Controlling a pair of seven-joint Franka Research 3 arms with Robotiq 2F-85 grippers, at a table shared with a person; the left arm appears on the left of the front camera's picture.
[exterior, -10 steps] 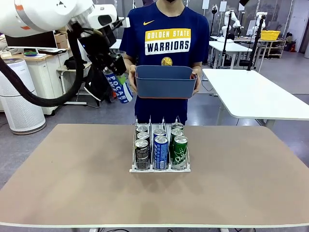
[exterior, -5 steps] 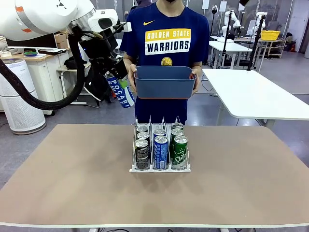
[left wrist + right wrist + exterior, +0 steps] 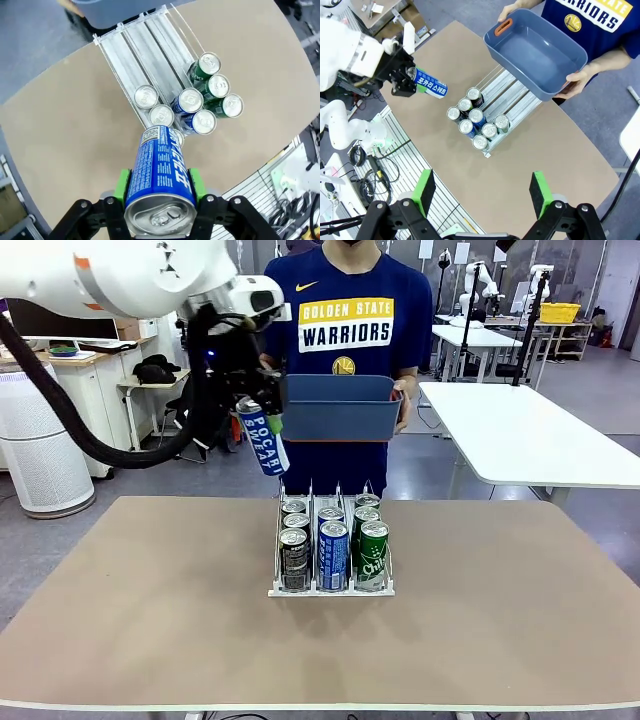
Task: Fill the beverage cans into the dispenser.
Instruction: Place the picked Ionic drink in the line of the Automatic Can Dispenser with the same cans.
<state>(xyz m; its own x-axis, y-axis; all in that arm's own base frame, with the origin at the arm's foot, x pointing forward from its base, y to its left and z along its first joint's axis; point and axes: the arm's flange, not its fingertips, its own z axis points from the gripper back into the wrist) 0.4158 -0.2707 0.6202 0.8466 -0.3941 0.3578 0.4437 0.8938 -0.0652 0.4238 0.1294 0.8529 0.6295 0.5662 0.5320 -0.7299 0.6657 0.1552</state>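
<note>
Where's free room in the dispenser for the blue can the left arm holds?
Rear stretches of all three dispenser lanes are bare, from the back cans up to the edge under the person's tub. The front is crowded with eight cans. The blue can hangs behind the rack's left lane.

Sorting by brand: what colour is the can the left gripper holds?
Blue can with white lettering, clearest in front view.

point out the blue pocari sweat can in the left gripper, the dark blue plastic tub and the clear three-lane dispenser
blue Pocari Sweat can point(image 3: 262, 440), front view, middle of its lettered side
dark blue plastic tub point(image 3: 340, 415), front view, its front wall
clear three-lane dispenser point(image 3: 131, 50), left wrist view, bare lane floor
</note>
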